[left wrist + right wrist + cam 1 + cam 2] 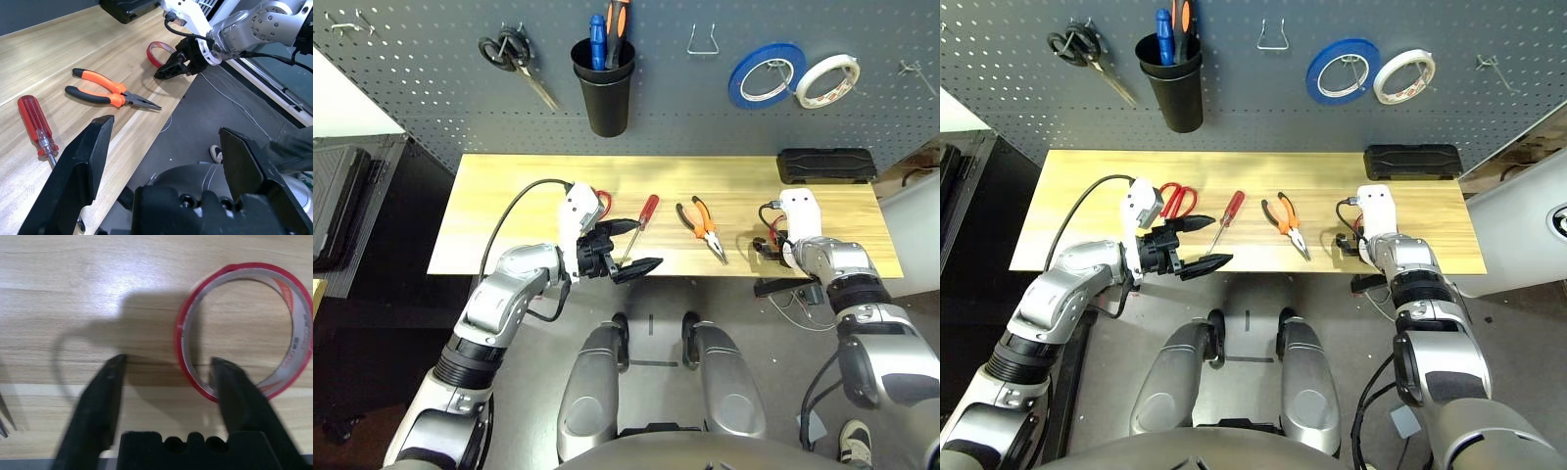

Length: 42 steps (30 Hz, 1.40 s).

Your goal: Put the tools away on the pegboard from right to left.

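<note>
All four tools lie on the tabletop (509, 196), and my right pincer (166, 374) straddles the red tape ring's (244, 328) rim, ungripped.

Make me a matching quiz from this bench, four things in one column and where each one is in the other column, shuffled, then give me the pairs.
Things
1. red tape ring
2. needle-nose pliers
3. black-handled scissors
4. blue tape roll

Places
A. hanging at the pegboard's left side
B. lying mid-table, right of the screwdriver
C. on the table at the right gripper's fingertips
D. hanging on the pegboard beside the white tape roll

Pairs: 1-C, 2-B, 3-A, 4-D
</note>
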Each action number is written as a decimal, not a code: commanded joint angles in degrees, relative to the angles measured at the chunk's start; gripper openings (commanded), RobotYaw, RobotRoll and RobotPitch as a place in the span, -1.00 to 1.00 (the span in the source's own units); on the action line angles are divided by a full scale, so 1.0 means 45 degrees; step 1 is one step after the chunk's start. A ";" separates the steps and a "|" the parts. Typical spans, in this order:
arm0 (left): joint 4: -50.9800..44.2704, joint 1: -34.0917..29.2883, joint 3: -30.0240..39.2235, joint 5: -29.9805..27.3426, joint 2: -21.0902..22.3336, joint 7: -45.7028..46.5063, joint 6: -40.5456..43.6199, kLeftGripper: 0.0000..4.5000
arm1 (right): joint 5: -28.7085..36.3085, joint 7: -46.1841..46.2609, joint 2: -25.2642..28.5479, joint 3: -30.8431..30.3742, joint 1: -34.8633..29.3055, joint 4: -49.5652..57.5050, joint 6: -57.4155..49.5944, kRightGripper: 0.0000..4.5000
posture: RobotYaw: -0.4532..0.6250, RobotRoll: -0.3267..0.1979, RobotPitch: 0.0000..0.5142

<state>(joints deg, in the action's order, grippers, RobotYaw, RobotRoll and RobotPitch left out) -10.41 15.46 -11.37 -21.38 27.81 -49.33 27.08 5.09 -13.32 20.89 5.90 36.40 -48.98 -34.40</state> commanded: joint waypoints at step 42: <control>0.2763 0.1489 0.0450 0.1631 -0.0662 0.0093 -0.3533 1.00 | -0.1797 0.1754 0.2444 0.1262 -0.2475 0.9467 0.2678 -0.99 | -0.37 0.25 -0.51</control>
<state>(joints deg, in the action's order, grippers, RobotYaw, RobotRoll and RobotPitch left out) 1.43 22.23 -8.95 -14.87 25.11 -48.77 11.56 -2.43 -6.41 31.12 9.99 24.59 -5.22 -24.46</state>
